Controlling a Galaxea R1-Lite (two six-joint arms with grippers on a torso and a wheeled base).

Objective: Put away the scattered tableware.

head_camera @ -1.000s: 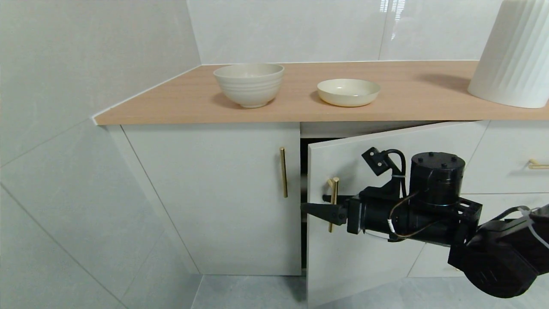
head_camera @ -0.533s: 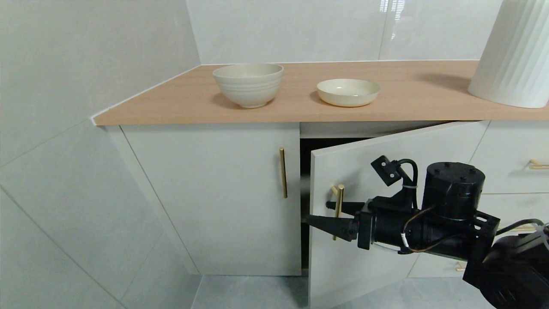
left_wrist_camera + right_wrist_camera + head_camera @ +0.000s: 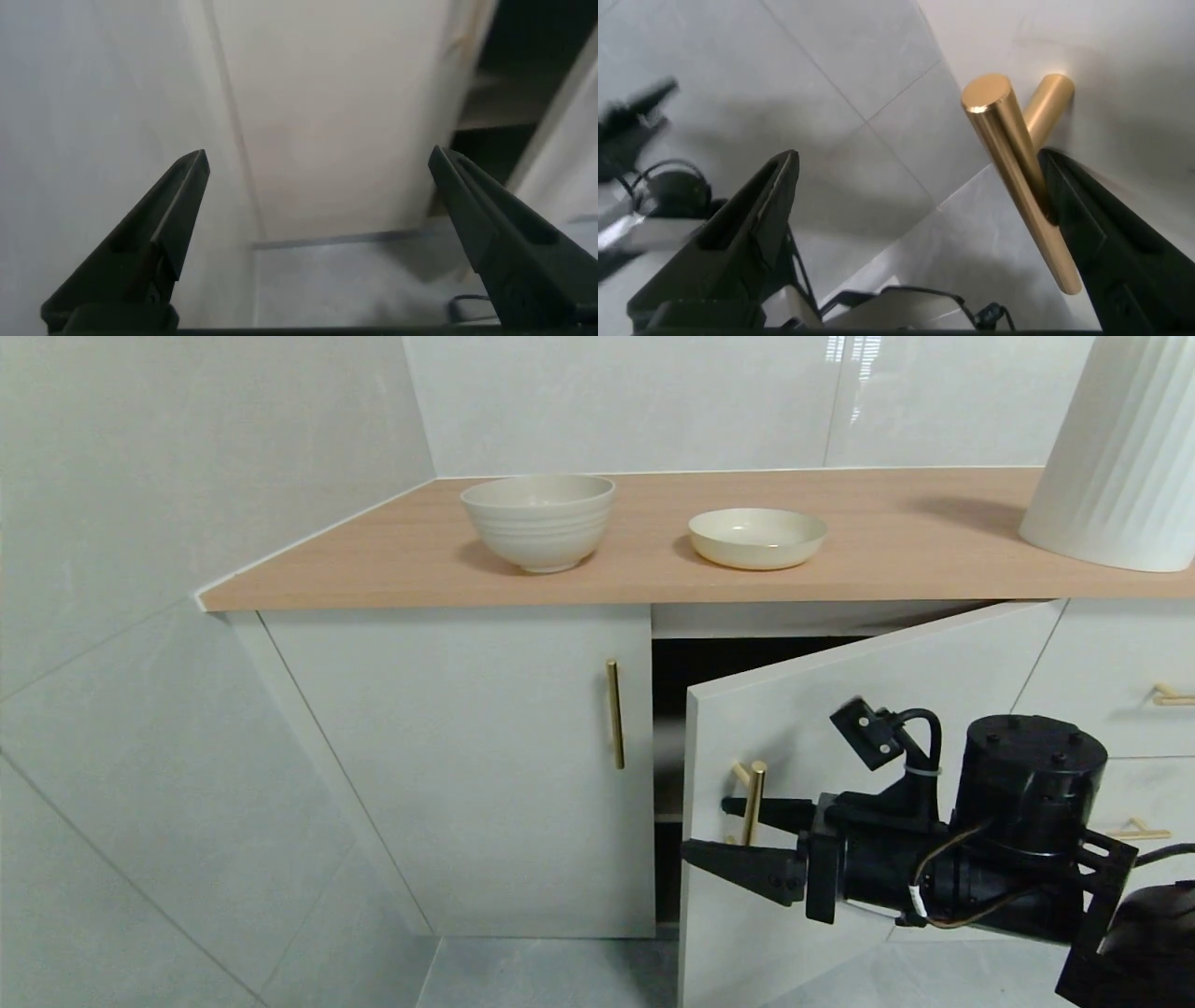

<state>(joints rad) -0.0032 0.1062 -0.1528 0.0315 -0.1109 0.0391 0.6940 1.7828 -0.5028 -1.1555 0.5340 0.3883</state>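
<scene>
My right gripper (image 3: 707,826) hooks the handle (image 3: 752,798), jaws wide, so I think I'm opening the door (image 3: 794,709). My left gripper (image 3: 318,163) gapes wide too. Next, the door needs to swing out more.

A deep, pale beige bowl (image 3: 539,521) stood upright on the wooden surface (image 3: 896,551), toward its left end and close to the front edge. Fine horizontal ridges ringed its outer wall, and its rim was plain and round. To its right — apart from it, not touching — sat a shallow cream dish (image 3: 757,537), also open side up, low-walled and smooth, with a glossy inner face. The dish lay about as far back as the bowl — the two made a loose row along the surface.
</scene>
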